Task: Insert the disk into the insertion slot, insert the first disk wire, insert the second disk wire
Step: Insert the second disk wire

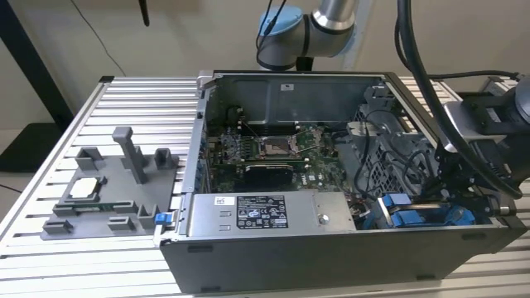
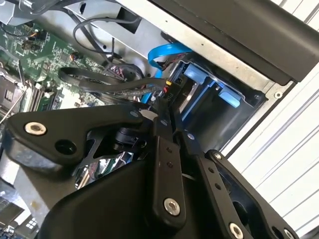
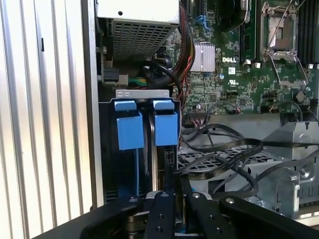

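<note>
The disk (image 3: pixel 155 149) stands edge-on in its bright blue carrier frame (image 3: pixel 164 127), down in the insertion slot at the corner of the open computer case (image 1: pixel 331 261). Its blue carrier (image 1: pixel 414 218) shows at the exterior view's right, and the carrier (image 2: pixel 209 82) is also in the second wrist view. My gripper (image 3: pixel 172 188) hangs right over the slot with its black fingers (image 2: pixel 162 129) close together. They are shut on the plug of a black disk wire (image 2: pixel 114 85) with coloured leads, just above the disk's end. A blue flat wire (image 2: pixel 167 52) curls beside it.
A grey power-supply box (image 1: pixel 265 214) with a label lies next to the slot. The green motherboard (image 1: pixel 265 149) and loose black cables (image 3: pixel 224 154) fill the case. A grey fixture (image 1: pixel 108 192) with parts stands on the slatted table (image 1: pixel 124 261) at the exterior view's left.
</note>
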Robot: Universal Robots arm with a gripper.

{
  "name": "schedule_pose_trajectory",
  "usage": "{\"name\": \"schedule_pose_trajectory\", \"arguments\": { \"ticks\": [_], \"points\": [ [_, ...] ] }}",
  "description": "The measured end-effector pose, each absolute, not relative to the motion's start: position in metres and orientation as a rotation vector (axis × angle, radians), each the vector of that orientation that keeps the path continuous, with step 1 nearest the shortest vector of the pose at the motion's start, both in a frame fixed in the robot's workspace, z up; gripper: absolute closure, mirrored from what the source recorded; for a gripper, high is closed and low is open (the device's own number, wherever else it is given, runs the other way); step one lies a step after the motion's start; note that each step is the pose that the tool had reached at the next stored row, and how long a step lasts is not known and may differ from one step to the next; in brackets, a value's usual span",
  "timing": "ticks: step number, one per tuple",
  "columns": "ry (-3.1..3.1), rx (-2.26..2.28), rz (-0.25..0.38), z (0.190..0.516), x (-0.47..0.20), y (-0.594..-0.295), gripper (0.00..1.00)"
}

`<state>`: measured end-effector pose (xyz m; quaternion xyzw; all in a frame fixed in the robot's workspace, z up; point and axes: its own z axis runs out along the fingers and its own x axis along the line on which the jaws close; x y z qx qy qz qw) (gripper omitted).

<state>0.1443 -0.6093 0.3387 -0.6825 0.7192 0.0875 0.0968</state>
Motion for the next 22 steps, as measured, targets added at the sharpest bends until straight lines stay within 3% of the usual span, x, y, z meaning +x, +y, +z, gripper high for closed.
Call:
{"name": "schedule_pose_trajectory", "arguments": {
  "ticks": [11, 12, 22],
  "points": [
    [2.13, -2.022, 0.258, 0.333, 0.143, -0.609, 1.0],
    [2.13, -2.021, 0.259, 0.333, 0.143, -0.609, 0.0],
    [2.131, -2.02, 0.259, 0.36, 0.143, -0.609, 0.0]
  ]
}}
